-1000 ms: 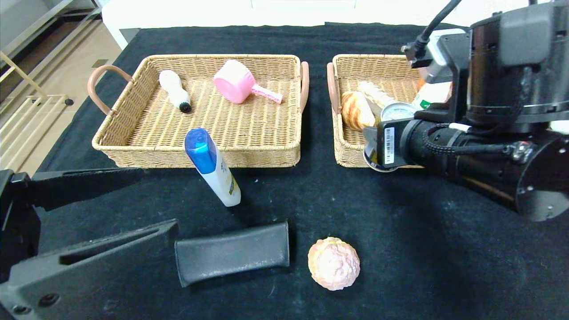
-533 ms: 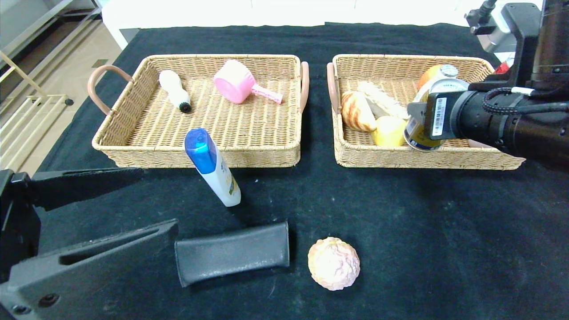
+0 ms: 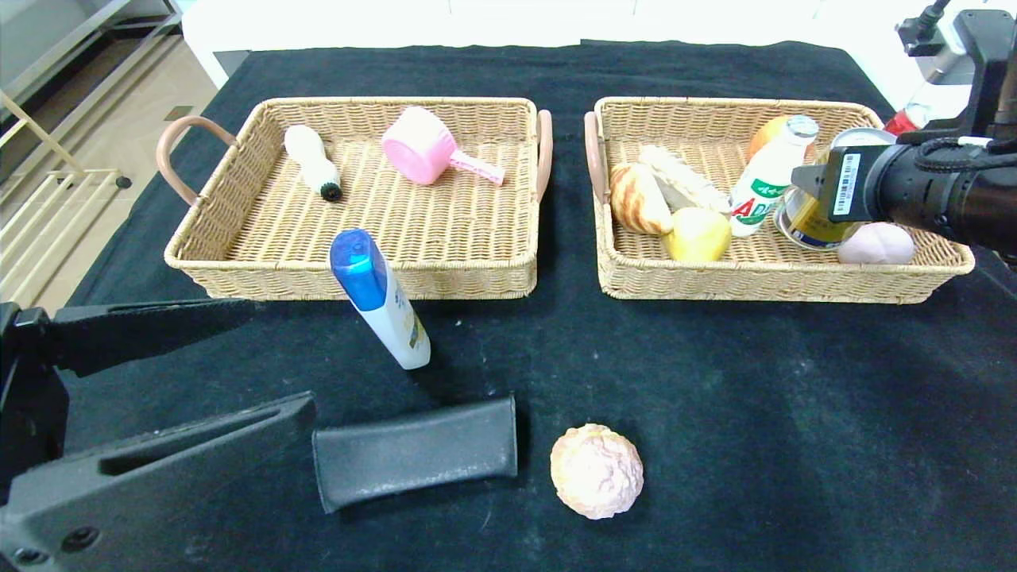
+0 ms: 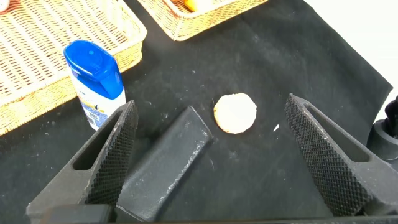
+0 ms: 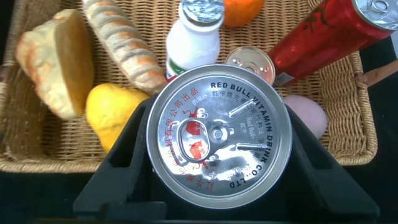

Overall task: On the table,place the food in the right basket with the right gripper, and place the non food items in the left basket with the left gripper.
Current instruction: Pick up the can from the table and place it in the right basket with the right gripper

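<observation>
Right tool grips the can by its sides over the right basket; rigid, slick, likely heavy; left tool open.

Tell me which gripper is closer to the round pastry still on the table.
Left. The left gripper hovers open just short of the round pastry, beside the black pouch. The right gripper is far off over the right basket, holding a can.
</observation>
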Tool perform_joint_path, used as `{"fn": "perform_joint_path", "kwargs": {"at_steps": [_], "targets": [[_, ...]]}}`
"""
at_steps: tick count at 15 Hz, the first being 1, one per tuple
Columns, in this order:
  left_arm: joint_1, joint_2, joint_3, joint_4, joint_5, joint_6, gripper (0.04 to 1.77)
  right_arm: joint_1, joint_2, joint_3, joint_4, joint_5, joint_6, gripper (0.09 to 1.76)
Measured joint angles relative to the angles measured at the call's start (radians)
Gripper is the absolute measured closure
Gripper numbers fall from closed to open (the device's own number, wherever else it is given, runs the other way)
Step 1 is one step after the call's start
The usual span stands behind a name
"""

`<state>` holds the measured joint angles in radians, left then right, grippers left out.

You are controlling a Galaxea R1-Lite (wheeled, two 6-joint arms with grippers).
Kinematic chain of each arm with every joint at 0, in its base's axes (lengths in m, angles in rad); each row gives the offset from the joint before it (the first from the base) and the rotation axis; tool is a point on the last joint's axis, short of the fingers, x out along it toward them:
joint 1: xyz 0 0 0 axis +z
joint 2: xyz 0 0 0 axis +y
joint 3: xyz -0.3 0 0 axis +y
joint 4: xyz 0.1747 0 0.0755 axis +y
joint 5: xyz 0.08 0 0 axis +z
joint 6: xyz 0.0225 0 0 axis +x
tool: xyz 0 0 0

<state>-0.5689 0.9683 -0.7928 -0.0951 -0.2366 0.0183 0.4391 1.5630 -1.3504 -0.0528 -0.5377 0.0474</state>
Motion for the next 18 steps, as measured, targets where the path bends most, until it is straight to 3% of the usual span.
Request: {"fn": "perform_joint_path", "kwargs": {"at_steps": [8,16,18], "targets": [[0.0,-0.001,0.0,-0.001,0.0,0.004,0.09,-0.127,0.086,-0.015,-0.098,0.073,-0.003,0.68],[0.0,-0.002,0.0,-0.001,0.0,0.005,0.09,-0.137,0.126,-0.033,-0.103,0.085,0.0,0.68],[0.0,-0.002,0.0,0.0,0.0,0.005,0.09,-0.139,0.126,-0.033,-0.104,0.089,0.0,0.56]]}}
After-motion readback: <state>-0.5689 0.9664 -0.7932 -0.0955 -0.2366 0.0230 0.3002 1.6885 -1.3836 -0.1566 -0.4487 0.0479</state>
